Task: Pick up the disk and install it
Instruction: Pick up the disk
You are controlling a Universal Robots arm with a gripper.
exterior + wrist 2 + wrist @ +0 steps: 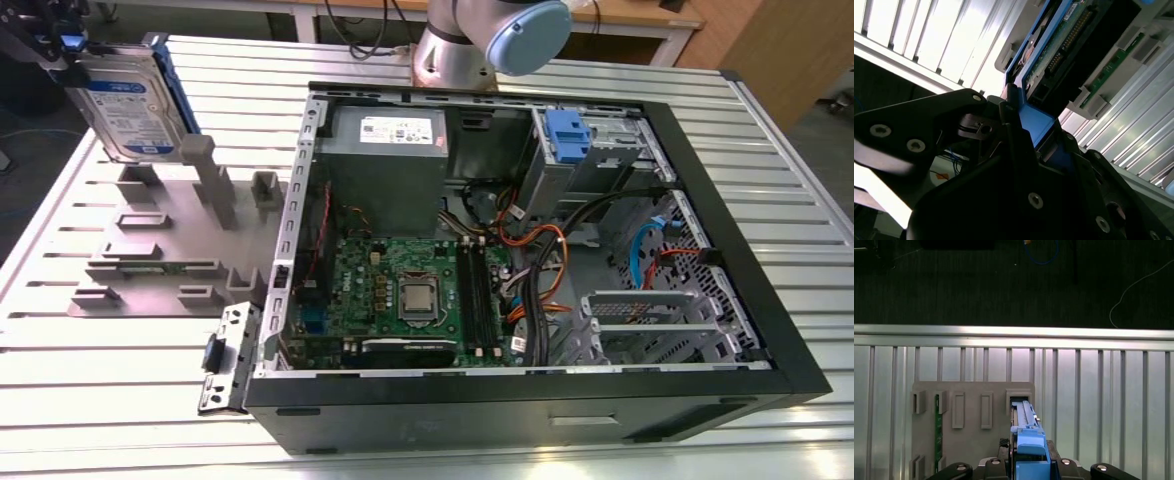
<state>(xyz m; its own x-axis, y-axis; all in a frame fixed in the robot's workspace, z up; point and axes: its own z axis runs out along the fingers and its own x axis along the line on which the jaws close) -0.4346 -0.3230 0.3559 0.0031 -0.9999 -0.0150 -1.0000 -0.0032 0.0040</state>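
Observation:
The disk (130, 102), silver with a white-and-blue label in a blue carrier, hangs upright at the exterior view's far left, above the grey fixture plate (154, 255). My gripper (64, 48) is shut on its upper end. In the first wrist view the blue carrier edge (1028, 437) runs from my gripper (1030, 466) toward an empty slot (1019, 399) in the plate. The second wrist view shows black fingers (1019, 165) clamped on the blue carrier (1035, 122), with the disk's circuit board underside (1066, 37) beyond.
The open computer case (747, 250) lies in the middle of the slatted metal table (120, 400). It holds a grey power supply (387, 135), a blue latch at the drive bay (567, 135), a motherboard (414, 295) and cables. A green memory stick (937, 427) stands in the fixture.

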